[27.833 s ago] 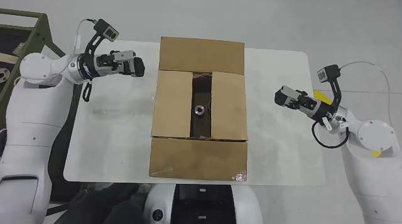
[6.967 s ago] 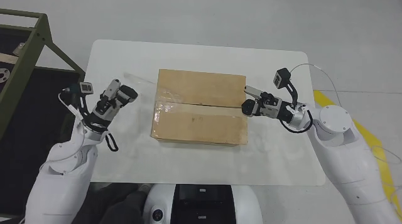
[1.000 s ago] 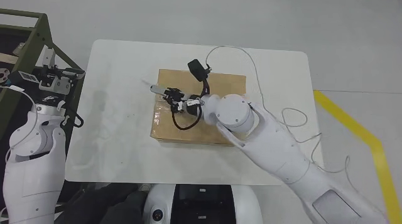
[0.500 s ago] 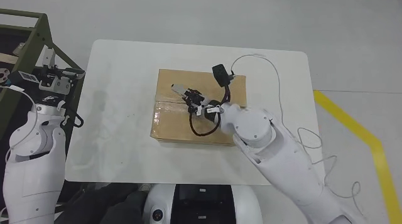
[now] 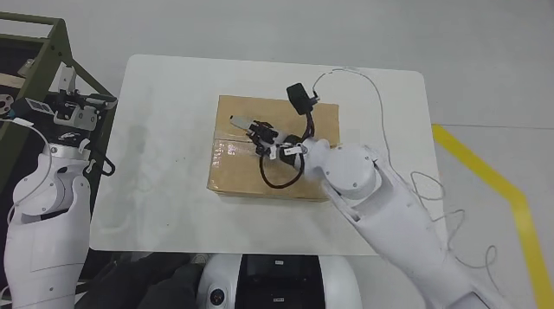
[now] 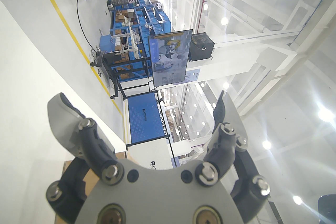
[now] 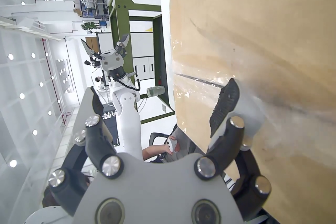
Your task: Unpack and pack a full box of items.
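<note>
The right gripper [image 5: 246, 127] slides slightly left over the closed, taped box [image 5: 303, 114] at mid-table [image 5: 164, 188] — jaws wide apart, empty. The left gripper [image 6: 141, 99], likewise spread and empty, hangs beyond the table's left edge.

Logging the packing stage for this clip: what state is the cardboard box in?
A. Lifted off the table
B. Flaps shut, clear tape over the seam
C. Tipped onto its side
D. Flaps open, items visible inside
B: the box sits on the table with its flaps flat and shut, and clear tape glints along the centre seam beside the open right hand.
</note>
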Robot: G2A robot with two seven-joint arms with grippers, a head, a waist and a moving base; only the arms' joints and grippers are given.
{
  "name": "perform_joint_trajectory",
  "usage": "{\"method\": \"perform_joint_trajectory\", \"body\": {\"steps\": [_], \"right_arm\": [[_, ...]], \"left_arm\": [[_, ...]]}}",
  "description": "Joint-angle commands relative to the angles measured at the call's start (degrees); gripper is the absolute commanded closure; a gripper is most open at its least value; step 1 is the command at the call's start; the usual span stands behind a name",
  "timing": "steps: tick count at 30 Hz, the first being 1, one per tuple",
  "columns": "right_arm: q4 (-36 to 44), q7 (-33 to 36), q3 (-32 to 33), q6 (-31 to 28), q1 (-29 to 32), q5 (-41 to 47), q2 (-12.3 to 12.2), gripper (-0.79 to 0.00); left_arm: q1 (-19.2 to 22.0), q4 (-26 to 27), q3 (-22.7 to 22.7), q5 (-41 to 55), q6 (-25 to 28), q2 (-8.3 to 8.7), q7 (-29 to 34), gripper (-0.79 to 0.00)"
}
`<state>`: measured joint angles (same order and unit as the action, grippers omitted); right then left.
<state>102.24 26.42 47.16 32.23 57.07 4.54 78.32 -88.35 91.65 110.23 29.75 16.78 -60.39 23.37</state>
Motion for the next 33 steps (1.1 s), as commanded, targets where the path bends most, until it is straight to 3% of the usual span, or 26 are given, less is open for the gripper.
{"method": "perform_joint_trajectory", "body": {"steps": [1, 7, 13, 33], "right_arm": [[-2.42, 0.64, -1.43, -0.29, -2.21, 0.92, 0.64, -0.785], [-8.11, 2.54, -5.2, -2.75, -7.48, 4.31, 2.71, -0.785], [-10.73, 1.87, -6.45, -1.26, -9.43, 4.74, 3.78, -0.785], [2.27, 1.94, 4.45, 9.15, 4.16, -2.89, -0.52, -0.785]], "left_arm": [[0.0, 0.0, 0.0, 0.0, 0.0, 0.0, 0.0, -0.785], [0.0, 0.0, 0.0, 0.0, 0.0, 0.0, 0.0, -0.785], [0.0, 0.0, 0.0, 0.0, 0.0, 0.0, 0.0, -0.785], [0.0, 0.0, 0.0, 0.0, 0.0, 0.0, 0.0, -0.785]]}}
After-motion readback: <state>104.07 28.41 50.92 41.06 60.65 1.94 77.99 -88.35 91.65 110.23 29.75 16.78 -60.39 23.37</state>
